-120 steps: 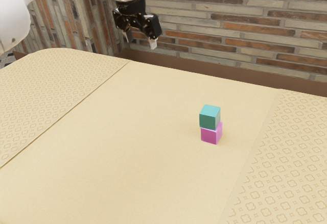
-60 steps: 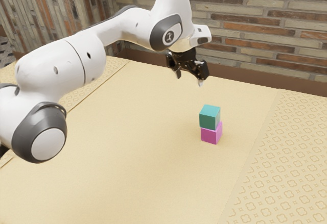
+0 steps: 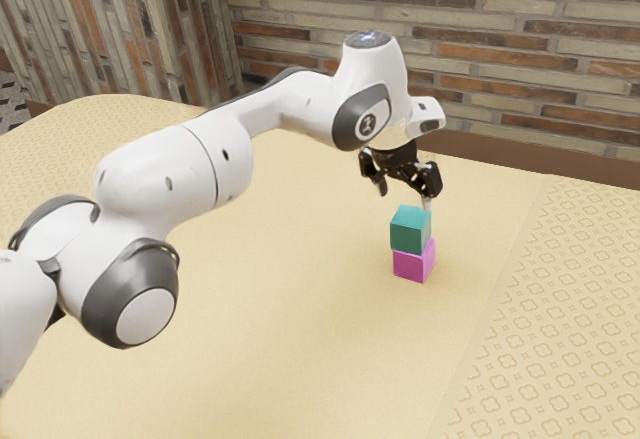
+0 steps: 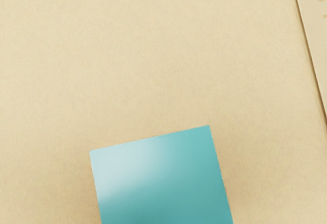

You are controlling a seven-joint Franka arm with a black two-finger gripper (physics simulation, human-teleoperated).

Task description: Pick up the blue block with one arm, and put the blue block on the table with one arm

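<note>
My gripper [image 3: 404,197] is open just above the two stacked blocks in the exterior view, its fingers spread apart with nothing held between them. Under it sits the blue block [image 3: 410,231], teal in colour, resting on top of a magenta block [image 3: 413,261]. The magenta block stands on the table [image 3: 270,319]. From the wrist view, the top face of the blue block [image 4: 163,178] lies close below the hand, turned slightly.
A brick wall [image 3: 520,59] rises behind the table's far edge. Patterned cloth strips cover the table at the exterior view's left and right. The arm spans the exterior view's left half.
From the exterior view's upper left, my hand has travelled right and down, coming over the stack. Both blocks have stayed where they were.
</note>
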